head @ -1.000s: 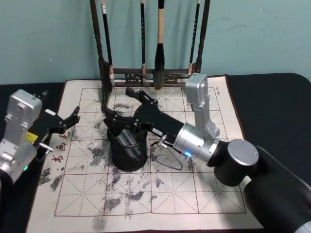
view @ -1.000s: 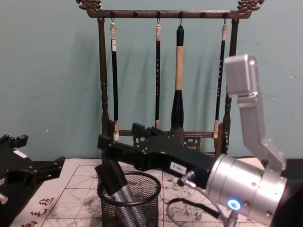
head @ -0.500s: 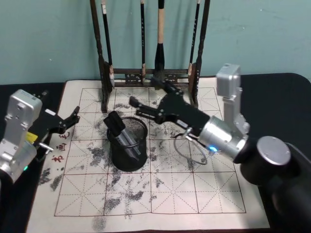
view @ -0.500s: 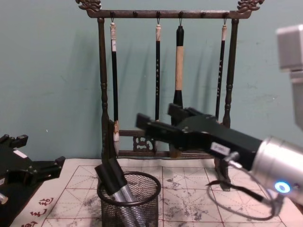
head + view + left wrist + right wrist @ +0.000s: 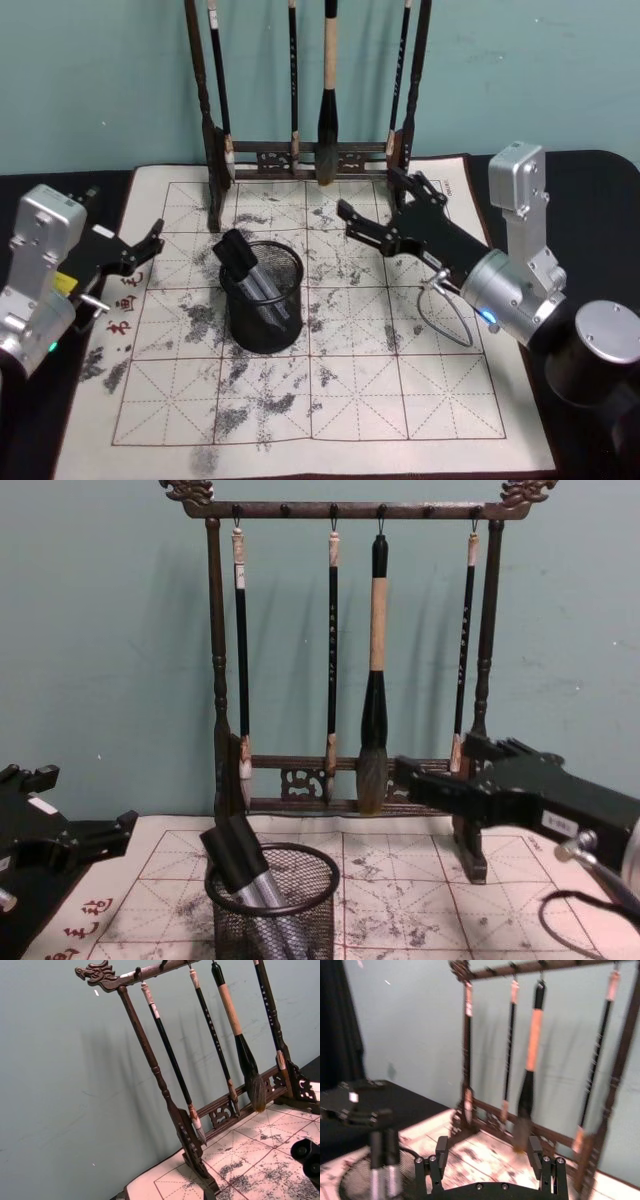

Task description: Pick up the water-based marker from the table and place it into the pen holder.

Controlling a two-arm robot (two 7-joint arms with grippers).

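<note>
The pen holder (image 5: 262, 305), a black wire-mesh cup, stands on the inked grid mat. The water-based marker (image 5: 245, 268), grey-bodied with a black cap, leans inside it with the cap sticking out over the rim. The chest view shows the same marker (image 5: 240, 858) inside the pen holder (image 5: 272, 908). My right gripper (image 5: 372, 202) hangs open and empty to the right of the holder, well apart from it, over the mat near the brush rack's foot. The right wrist view has the open right gripper (image 5: 487, 1152) with the marker (image 5: 382, 1160) farther off. My left gripper (image 5: 148, 248) rests open at the mat's left edge.
A tall dark wooden brush rack (image 5: 310, 150) with several hanging brushes stands at the back of the mat, just behind the right gripper. A loose cable (image 5: 445, 315) loops under the right wrist. Black table surface (image 5: 560, 200) borders the mat on both sides.
The right gripper has drawn back to the right from over the pen holder and now stands clear of it. The marker stays leaning in the cup. The left arm has not moved.
</note>
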